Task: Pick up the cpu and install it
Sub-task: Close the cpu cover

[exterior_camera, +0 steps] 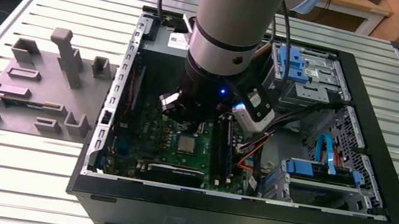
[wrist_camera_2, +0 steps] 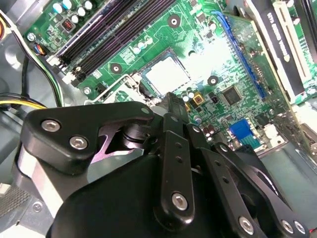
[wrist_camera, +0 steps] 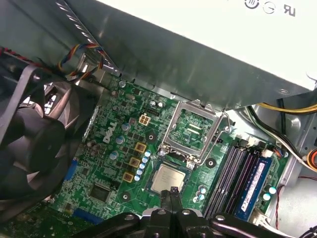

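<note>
The tool (wrist_camera: pixel 171 194) sits nearest the lens in both wrist views, its black linkage wide across the foreground. Its two fingers are pressed flat together with nothing between them, so it is closed and empty. In the second wrist view the closed tip (wrist_camera_2: pixel 171 101) hangs just beside one edge of the cpu (wrist_camera_2: pixel 166 75). Whether it touches the chip cannot be told.

In the first wrist view the cpu (wrist_camera: pixel 168 178) lies flat and square in its seat on the green circuit board (wrist_camera: pixel 114 163), silver top up. The hinged metal frame (wrist_camera: pixel 192 130) stands folded open just beyond it, not clamped over the chip. Memory slots (wrist_camera: pixel 237 168) run alongside, and a black fan (wrist_camera: pixel 29 148) stands well off to the other side.

In the exterior view the chip (exterior_camera: pixel 187 144) shows under the arm inside the open computer case (exterior_camera: pixel 247 217). The case rests on the ribbed bench (exterior_camera: pixel 10 178), with a grey plastic tray (exterior_camera: pixel 33 90) on the exterior view's left.

The chip looks light, thin and stiff, with a smooth metal lid that would likely slip under a pinch. It is probably fragile on its underside, so the safe hold appears to be a light grip across two opposite edges at the pale rim.
</note>
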Controlling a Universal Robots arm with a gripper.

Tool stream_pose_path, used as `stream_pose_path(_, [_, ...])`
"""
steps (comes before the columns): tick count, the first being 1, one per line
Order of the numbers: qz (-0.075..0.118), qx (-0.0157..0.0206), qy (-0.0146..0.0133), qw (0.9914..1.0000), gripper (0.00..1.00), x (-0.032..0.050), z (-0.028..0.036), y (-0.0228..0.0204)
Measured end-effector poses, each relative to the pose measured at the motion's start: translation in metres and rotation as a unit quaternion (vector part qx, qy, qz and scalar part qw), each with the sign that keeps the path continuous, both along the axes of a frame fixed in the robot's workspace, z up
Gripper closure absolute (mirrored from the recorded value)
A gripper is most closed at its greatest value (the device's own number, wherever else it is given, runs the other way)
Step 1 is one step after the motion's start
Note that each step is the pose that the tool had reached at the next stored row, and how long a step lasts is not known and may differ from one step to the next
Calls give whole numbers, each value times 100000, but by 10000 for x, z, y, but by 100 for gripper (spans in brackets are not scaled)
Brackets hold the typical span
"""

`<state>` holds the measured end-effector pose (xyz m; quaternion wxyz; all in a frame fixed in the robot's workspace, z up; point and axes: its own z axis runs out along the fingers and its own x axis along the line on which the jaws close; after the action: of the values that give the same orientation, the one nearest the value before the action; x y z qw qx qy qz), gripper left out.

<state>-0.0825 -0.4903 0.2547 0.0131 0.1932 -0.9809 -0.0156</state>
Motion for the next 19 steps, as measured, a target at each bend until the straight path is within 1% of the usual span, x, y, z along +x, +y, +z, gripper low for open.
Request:
stream_pose_path(4, [154,7,-3,100000,90,50,-1,4])
stream_pose_path(6, [591,-1,-2,99998,90,67,-1,4])
stream_pose_path(9, [2858,-4,0,99959,90,70,0,4])
stream_pose_path(11, [4665,-1,-1,99891,90,70,-1,4])
stream_pose_path(15, [8046,54,4,99676,90,70,-2,4])
stream_pose_path(16, [8439,483,-42,99642,90,73,-4,4])
stream_pose_path(19, [8780,3152,-263,99564,90,84,-5,4])
